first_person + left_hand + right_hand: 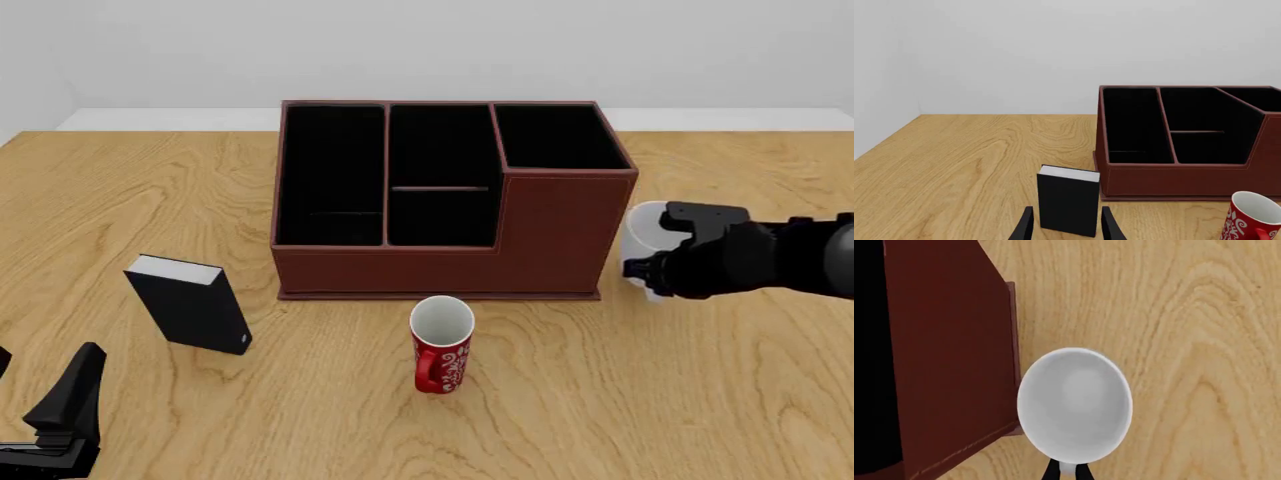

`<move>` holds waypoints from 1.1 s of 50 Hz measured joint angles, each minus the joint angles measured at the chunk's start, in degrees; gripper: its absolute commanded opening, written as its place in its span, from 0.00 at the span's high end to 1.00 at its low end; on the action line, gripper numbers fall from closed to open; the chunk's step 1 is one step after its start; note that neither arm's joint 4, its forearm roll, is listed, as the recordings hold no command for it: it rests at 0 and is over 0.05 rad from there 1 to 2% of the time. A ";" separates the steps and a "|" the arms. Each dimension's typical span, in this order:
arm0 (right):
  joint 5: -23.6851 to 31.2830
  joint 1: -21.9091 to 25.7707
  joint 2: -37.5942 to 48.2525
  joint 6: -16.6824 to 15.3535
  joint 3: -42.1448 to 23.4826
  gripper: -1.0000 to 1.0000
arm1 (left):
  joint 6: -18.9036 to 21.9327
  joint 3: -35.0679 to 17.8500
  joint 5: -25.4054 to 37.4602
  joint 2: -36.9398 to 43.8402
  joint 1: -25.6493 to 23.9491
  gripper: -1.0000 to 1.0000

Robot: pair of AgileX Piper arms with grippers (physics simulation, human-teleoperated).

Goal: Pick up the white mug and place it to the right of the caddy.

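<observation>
While beside the caddy, right pincer pinching white mug handle

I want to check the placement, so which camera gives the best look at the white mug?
The right wrist view: it looks straight down into the white mug, upright beside the caddy, the right tool at its handle. The front view shows only a sliver behind the right arm. The left wrist view misses it.
</observation>
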 measured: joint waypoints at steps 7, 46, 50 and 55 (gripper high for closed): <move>-0.12 -0.40 0.17 -0.09 -0.15 0.00 | 0.00 0.00 0.00 0.00 0.00 0.00; 0.77 -0.73 -1.56 -0.78 0.38 0.00 | 0.00 0.00 0.00 0.00 0.00 0.00; 0.81 -0.81 -2.37 -0.85 1.19 0.00 | 0.00 0.00 0.00 0.00 0.00 0.00; 0.88 -0.74 -3.92 -0.99 2.53 0.00 | 0.00 0.00 0.00 0.00 0.00 0.00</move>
